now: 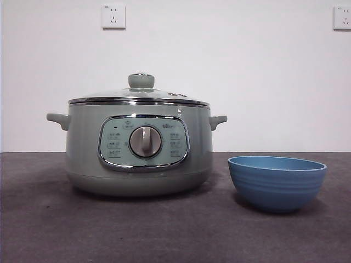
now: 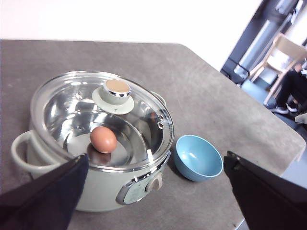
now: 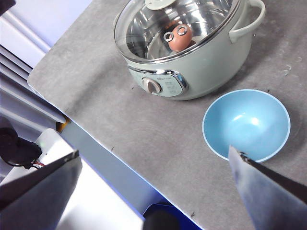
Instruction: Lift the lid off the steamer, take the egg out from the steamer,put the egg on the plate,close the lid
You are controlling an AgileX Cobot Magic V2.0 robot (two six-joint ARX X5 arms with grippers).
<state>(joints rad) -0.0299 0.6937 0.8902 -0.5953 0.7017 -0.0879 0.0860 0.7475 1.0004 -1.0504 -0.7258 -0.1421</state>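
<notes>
A dark grey table (image 1: 164,230) with a matte, slightly speckled surface carries two items. The steamer (image 1: 140,159), pale green, stands directly on it, its control dial facing the front edge. Just beside the steamer, apart from it, sits the blue plate (image 1: 277,183), upright and bowl-shaped, well away from the table's rounded corner.

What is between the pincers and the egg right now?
The glass lid sits closed on the steamer, covering the egg inside. It has to come off by its knob first. Both pincers are open and away from the pot; the plate beside it holds nothing.
</notes>
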